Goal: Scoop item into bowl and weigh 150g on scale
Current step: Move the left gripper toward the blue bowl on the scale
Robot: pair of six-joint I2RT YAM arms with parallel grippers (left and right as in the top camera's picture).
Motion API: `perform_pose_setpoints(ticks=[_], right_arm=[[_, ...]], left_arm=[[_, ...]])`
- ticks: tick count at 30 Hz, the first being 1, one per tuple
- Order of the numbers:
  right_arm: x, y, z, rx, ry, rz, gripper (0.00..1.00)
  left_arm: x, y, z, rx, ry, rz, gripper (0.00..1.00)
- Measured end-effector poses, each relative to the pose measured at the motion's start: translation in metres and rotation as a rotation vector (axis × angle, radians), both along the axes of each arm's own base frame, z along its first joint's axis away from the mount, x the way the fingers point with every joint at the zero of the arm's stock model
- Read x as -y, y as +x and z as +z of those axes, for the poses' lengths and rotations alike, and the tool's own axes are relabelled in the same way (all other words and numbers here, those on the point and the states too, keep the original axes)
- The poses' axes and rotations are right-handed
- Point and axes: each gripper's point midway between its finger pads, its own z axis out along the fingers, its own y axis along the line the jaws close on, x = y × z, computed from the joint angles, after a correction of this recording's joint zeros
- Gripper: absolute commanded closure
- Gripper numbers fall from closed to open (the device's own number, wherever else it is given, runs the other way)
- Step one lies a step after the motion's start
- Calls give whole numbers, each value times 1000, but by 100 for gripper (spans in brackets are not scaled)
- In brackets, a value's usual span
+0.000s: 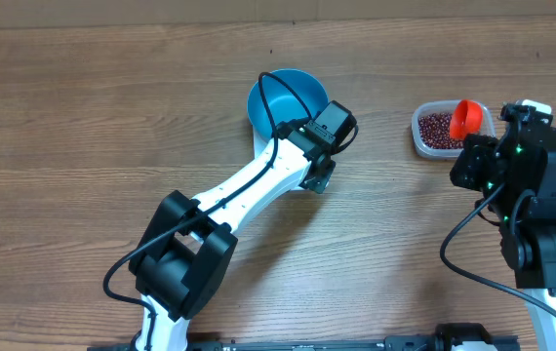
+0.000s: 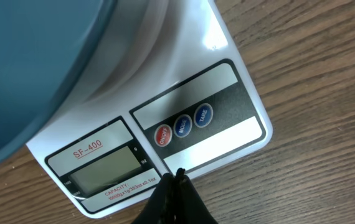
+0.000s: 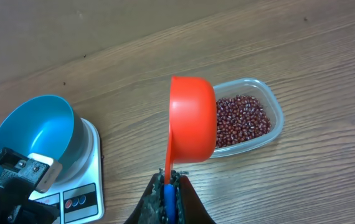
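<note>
Right gripper point(image 3: 170, 184): clenched on the scoop point(image 3: 193, 118) by its handle.
Scoop axis: runs straight ahead of the jaws, cup at the far end, tipped on edge.
Beans point(image 3: 243, 119): in the tub point(image 3: 278, 112), just beyond the cup and to its right. The right arm is nearer.
Bowl point(image 3: 34, 127): well off to the left, on the scale point(image 2: 224, 56), no beans seen inside.
Left gripper point(image 2: 177, 183): closed, empty, tip just short of the buttons point(image 2: 182, 124).

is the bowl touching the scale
Touching. The right wrist view shows the bowl sitting on the scale, its base on the white platform with no gap beneath.
</note>
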Motion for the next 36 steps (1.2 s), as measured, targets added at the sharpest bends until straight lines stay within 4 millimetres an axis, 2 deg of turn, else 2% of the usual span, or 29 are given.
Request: perform_pose_setpoints(ticks=[6,9,12,18,25,31,36], right_arm=[[0,0,0,0,0,0,96],[0,0,0,0,0,0,96],[0,-1,-1,-7,0,0,96],[0,-3,-3,-18,-1,0,96],[0,-2,-3,-15,0,0,96],[0,-2,-3,-15,0,0,96],[0,-2,-3,-15,0,0,96]], left_arm=[[5,0,2,37,22,-14,96],[21,-5,5,73,25,-50,96],[26,-8,5,73,21,-65,95],[20,-13,8,66,39,-69,95],[11,-22,47,252,-121,-107,96],[-10,-22,37,252,-112,-83,96],[-8,-16,34,264,-119,-81,96]])
